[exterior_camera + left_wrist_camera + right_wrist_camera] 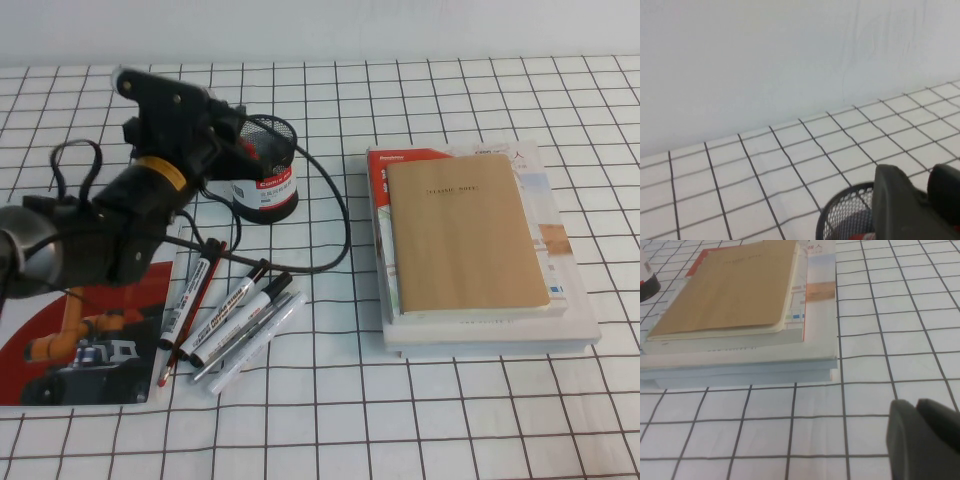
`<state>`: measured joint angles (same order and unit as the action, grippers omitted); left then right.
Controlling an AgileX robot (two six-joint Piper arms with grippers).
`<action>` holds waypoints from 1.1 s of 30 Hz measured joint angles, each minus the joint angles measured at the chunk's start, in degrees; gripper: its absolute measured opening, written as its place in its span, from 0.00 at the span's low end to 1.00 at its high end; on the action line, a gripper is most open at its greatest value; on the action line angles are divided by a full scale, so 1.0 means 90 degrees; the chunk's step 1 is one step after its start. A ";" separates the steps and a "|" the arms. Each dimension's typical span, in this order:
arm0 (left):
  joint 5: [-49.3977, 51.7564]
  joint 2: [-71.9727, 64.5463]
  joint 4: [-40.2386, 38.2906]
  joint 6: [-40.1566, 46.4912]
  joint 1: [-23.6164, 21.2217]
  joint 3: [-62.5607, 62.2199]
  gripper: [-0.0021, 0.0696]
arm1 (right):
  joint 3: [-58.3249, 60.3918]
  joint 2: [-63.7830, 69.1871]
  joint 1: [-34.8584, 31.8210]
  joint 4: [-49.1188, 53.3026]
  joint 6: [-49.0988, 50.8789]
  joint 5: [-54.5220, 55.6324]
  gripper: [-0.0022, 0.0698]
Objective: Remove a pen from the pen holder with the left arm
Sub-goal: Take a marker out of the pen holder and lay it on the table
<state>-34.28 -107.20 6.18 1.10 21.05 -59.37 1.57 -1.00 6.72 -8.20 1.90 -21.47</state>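
High view: the left gripper (232, 150) is seen at the mouth of the black mesh pen holder (268, 190).
Left grip: it cannot be told whether it is open, closed or holding a pen.
Pen holder: stood upright on the gridded tabletop (450, 420).
Pens (235, 320): laid side by side near the holder, partly on a printed sheet (90, 340).
Books (470, 240): stacked well to the holder's right.
Right gripper (916, 407): held low over bare tabletop near the books, fingers (940, 430) closed together.
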 joint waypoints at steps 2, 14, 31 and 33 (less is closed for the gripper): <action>0.0171 0.0302 0.0000 0.0000 0.0000 0.0000 0.17 | 0.0000 0.0000 0.0000 0.0000 0.0000 0.0000 0.01; 0.2075 0.2207 0.0008 0.0000 0.0000 0.0012 0.17 | 0.0000 0.0000 0.0000 0.0000 0.0000 0.0000 0.01; 0.7977 0.3359 -0.0232 -0.0122 0.0000 -0.1746 0.17 | 0.0000 0.0000 0.0000 0.0000 0.0000 0.0000 0.01; 0.8615 0.3311 -0.0420 0.0124 0.0000 -0.2029 0.17 | 0.0000 0.0000 0.0000 0.0000 0.0000 0.0000 0.01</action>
<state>43.26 -77.41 2.40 2.22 21.05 -77.63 1.57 -1.00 6.72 -8.20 1.90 -21.47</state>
